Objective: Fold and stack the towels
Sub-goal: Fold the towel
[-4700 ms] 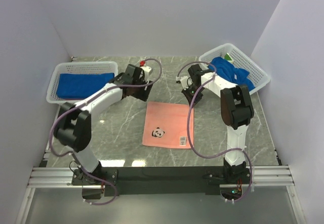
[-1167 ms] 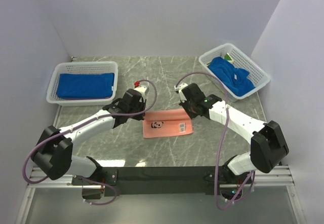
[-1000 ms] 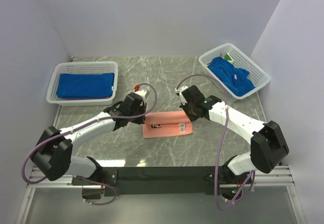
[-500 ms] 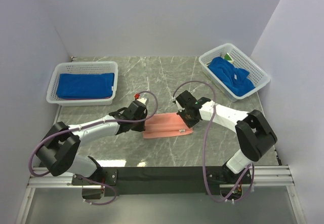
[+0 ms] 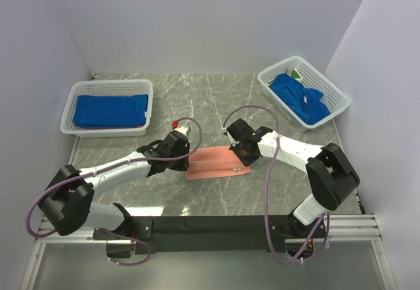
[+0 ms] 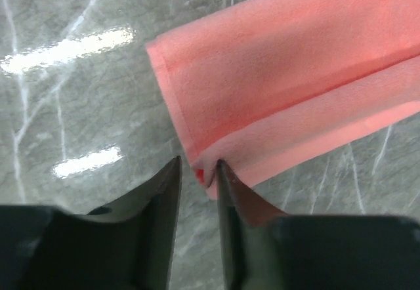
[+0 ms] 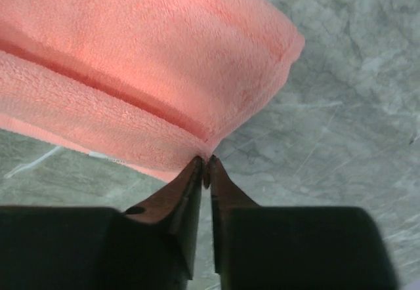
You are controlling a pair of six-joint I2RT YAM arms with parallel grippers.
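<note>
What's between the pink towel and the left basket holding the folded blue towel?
Nothing visible on the table between them. Only the left arm lies across that stretch, its tool at the pink towel's left corner; the basket's top is open.

Open worktop runs between the left basket and right basket at the far corners. Mid-worktop, the folded salmon-pink towel is hemmed by the left hand and right hand at its ends, both arms lying low across the sides.
</note>
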